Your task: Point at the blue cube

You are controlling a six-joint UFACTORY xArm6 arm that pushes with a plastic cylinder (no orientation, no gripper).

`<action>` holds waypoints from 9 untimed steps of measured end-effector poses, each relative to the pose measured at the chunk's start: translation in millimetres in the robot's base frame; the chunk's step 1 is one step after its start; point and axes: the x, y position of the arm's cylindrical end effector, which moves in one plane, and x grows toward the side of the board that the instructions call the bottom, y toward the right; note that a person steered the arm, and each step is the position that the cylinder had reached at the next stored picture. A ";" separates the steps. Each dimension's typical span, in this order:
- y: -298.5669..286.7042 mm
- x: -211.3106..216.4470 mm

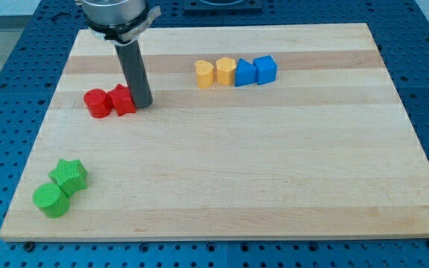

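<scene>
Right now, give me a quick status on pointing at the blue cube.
My tip sits against the red blocks, view's left. Blue cube ends the top row, untouched. Board between looks open; yellow blocks flank the approach.

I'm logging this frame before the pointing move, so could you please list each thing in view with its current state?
my tip: down on the board, against the red block's right side
red block: touching the red cylinder
red cylinder: upright
yellow cylinder: left end of the row
yellow block: second in the row
blue block: third
blue cube: right end, untouched
green star: touching the green cylinder
green cylinder: upright
</scene>
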 end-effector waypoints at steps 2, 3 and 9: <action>-16.4 0.5; 57.4 0.5; 307.9 -95.1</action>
